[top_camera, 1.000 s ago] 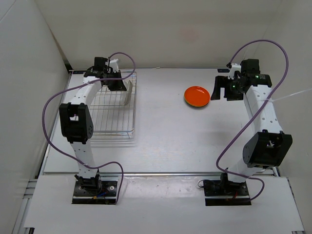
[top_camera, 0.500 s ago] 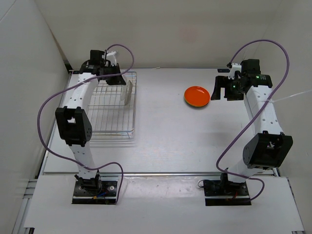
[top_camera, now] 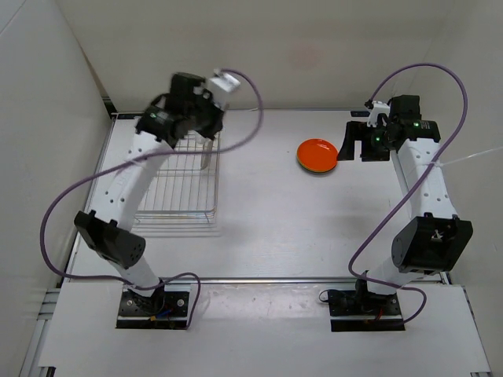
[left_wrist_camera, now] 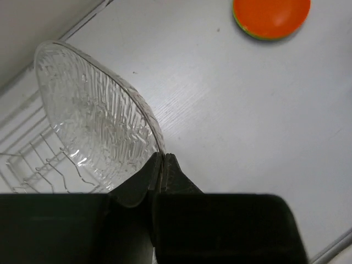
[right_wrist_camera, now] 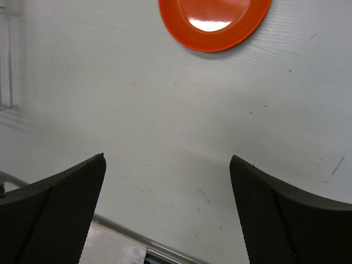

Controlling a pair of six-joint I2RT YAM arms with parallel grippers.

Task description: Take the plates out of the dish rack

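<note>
My left gripper is shut on the rim of a translucent clear ribbed plate, held on edge above the right side of the silver wire dish rack. In the top view this gripper hangs over the rack's far right corner with the plate below it. An orange plate lies on the table to the right; a lime green rim shows under it. My right gripper is open and empty, just right of the orange plate.
The rack's wires show below the held plate. The rack's edge is at the far left of the right wrist view. White walls close the table at the back and left.
My left arm has risen and swung right, lifting the clear plate up from the rack. The right arm and the orange plate have not moved.
</note>
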